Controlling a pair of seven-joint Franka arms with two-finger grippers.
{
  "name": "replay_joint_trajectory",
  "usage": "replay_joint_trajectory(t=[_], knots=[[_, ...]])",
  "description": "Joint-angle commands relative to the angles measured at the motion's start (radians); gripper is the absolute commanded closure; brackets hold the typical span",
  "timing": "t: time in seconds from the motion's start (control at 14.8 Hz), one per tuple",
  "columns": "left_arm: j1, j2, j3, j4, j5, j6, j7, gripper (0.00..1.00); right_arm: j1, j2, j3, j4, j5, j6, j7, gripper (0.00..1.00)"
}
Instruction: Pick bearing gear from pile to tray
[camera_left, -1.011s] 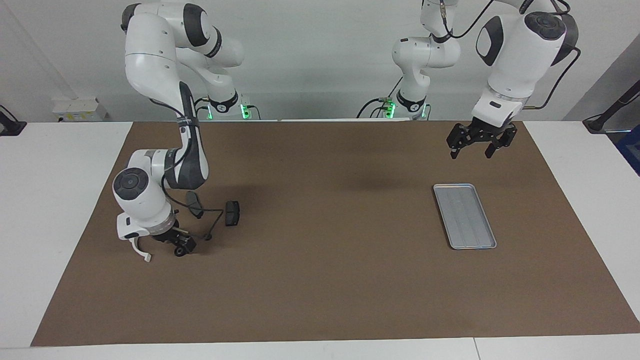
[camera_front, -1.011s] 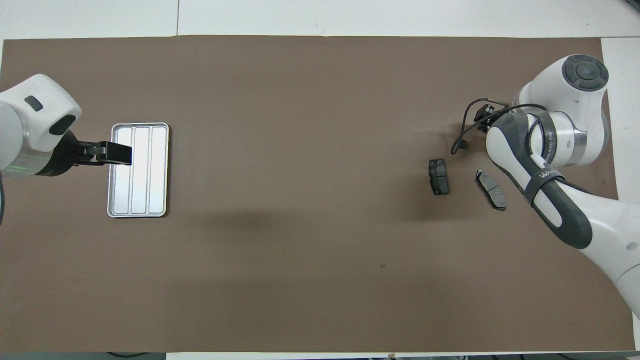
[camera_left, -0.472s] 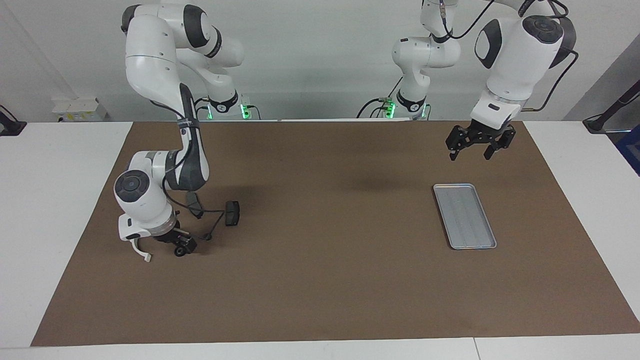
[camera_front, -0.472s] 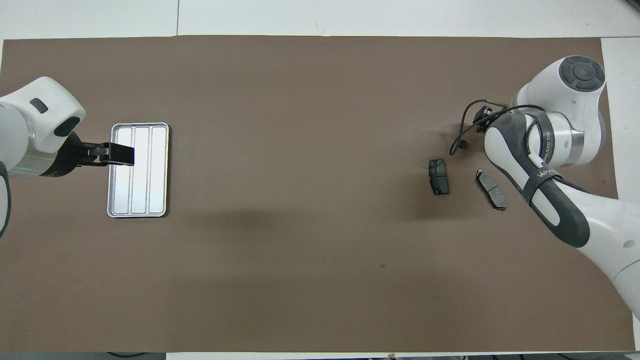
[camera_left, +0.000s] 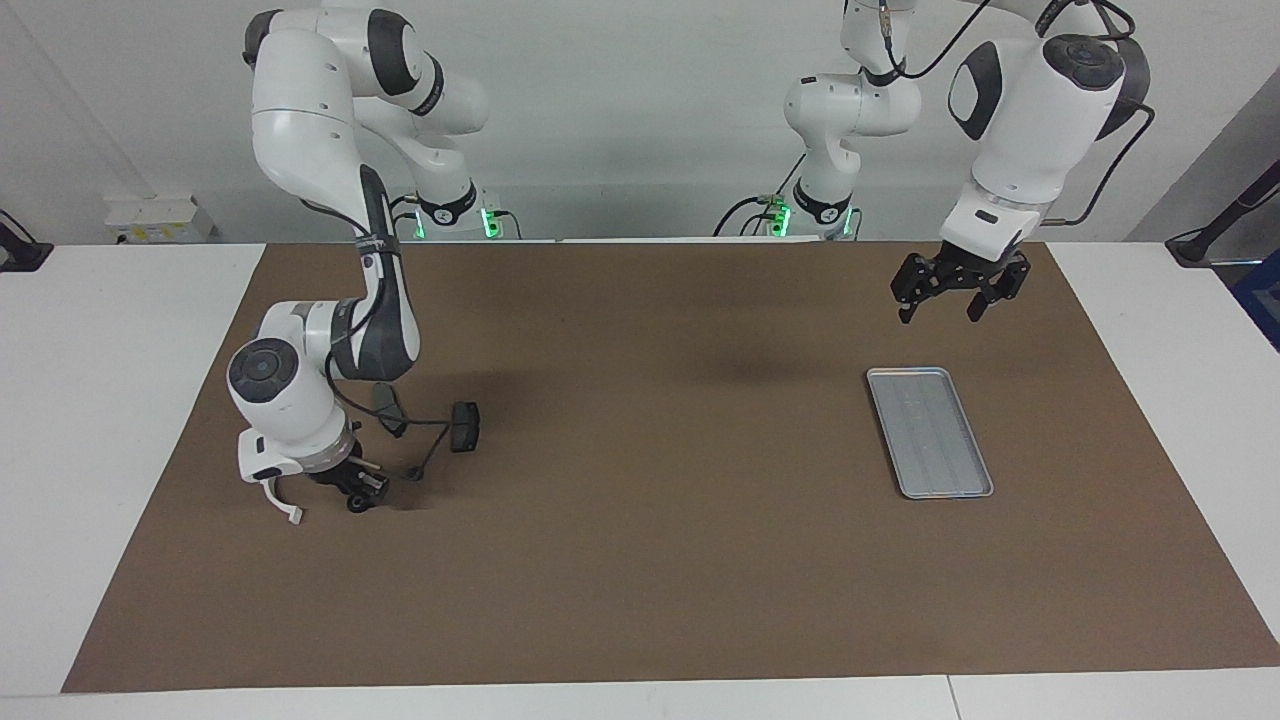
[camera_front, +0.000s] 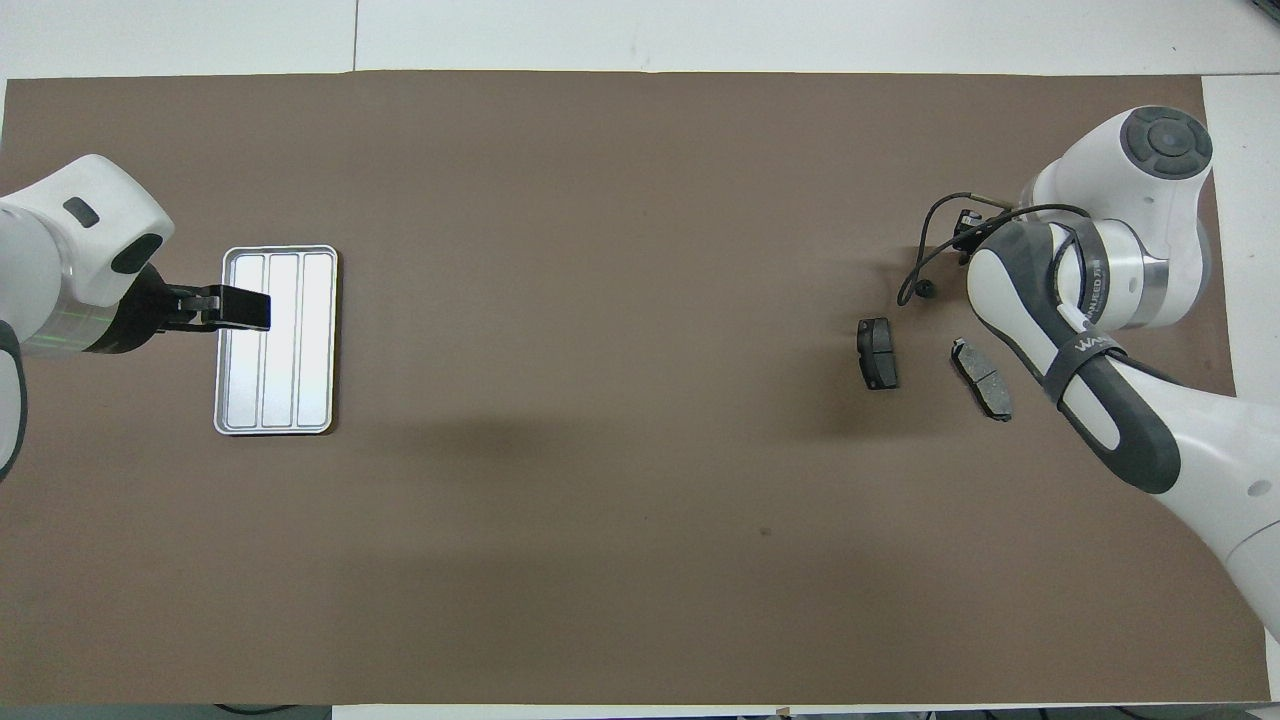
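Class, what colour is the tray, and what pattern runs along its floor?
The tray is silver-grey metal with ridges running lengthwise, splitting it into three strips; this shows best in the overhead view.

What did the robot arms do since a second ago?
The right gripper stayed down at the pile; whether it is open or shut, and whether it is on the bearing gear, is unclear. The left gripper held still, open. The tray, brake pads and white arc stayed put.

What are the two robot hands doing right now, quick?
Left gripper: open, holding nothing, up in the air by the tray.
Right gripper: down at the pile; cannot tell if it is open or shut.
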Motion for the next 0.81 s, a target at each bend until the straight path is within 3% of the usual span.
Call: replay_joint_trajectory(t=[0.0,0.47,0.74], knots=[[-0.012,-0.034,0.009,-0.052,-0.010,0.039,-0.012,0.00,-0.015,0.014,0.006,0.006,-0.001,-0.003,0.015,1.00],[-0.028,-0.034,0.011,-0.052,-0.010,0.039,-0.026,0.00,-0.013,0.011,0.004,0.013,-0.019,-0.015,0.005,1.00],[-0.028,-0.034,0.011,-0.053,-0.010,0.042,-0.026,0.00,0.000,-0.013,0.004,0.047,-0.043,-0.087,-0.012,1.00]])
